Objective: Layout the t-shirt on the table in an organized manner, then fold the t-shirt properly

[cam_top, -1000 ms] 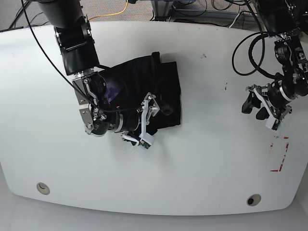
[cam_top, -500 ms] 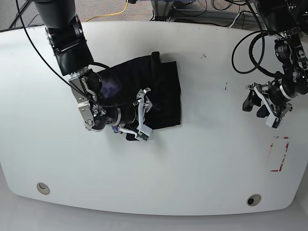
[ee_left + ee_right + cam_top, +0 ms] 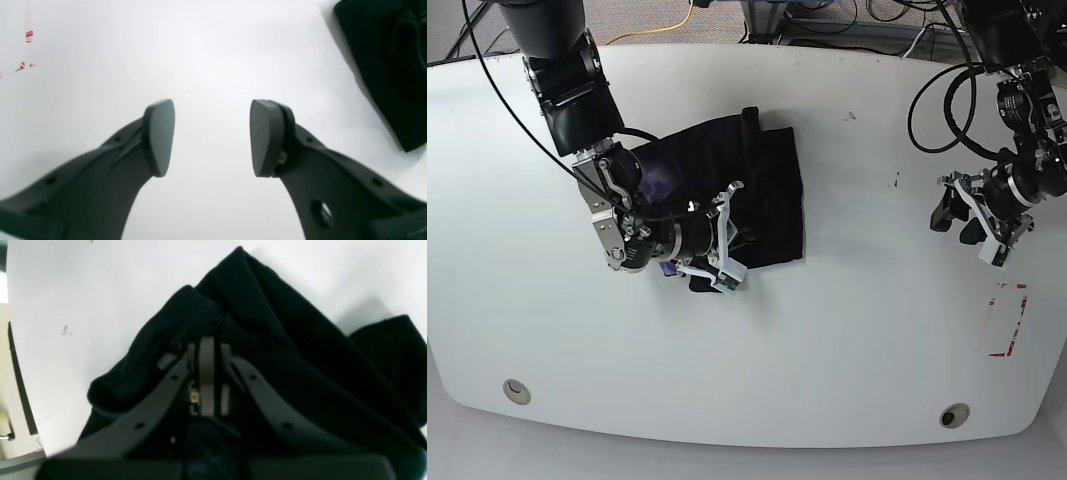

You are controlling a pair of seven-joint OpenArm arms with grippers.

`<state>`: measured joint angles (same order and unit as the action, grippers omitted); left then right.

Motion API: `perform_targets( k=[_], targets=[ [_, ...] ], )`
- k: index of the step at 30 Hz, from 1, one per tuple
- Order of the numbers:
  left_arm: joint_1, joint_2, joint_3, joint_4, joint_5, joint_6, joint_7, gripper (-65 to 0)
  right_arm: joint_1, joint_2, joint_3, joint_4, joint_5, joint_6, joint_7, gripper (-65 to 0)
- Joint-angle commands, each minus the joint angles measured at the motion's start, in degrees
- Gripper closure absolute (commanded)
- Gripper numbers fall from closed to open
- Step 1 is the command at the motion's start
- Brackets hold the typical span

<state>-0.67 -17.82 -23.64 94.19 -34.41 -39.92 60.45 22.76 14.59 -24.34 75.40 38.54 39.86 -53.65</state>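
1. The t-shirt (image 3: 737,190) lay bunched in a dark heap left of centre on the table (image 3: 847,350), not yet spread flat, so laying out appeared to be the step in hand.
2. The right gripper (image 3: 207,350) was pressed together on a fold of the cloth at the heap's near edge, likely to drag that edge outward.
3. The left gripper (image 3: 211,136) hovered with its jaws spread over bare tabletop at the right, well apart from the shirt, holding nothing, seemingly waiting clear.
4. The red-outlined mark (image 3: 1009,320) sat near the right edge, uncovered.
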Motion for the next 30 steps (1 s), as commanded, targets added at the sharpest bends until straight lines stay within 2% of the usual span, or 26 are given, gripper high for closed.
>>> perform_targets(
  k=[1,14,30],
  targets=[
    [-0.9,-1.0,-0.3,1.0,-1.0,-0.1,-1.2,-33.2,1.5,0.0,0.4,3.7,1.0,0.1,1.3,0.0],
    [-0.1,-1.0,-0.3,1.0,-1.0,-0.1,-1.2,-33.2,2.0,-0.2,0.4,13.2,1.1,0.1,-1.1,0.0],
    [-0.1,-1.0,-0.1,1.0,-0.9,-0.1,-1.2,-33.2,7.3,-0.3,0.6,13.6,1.1,0.1,-1.2,0.0]
  ],
)
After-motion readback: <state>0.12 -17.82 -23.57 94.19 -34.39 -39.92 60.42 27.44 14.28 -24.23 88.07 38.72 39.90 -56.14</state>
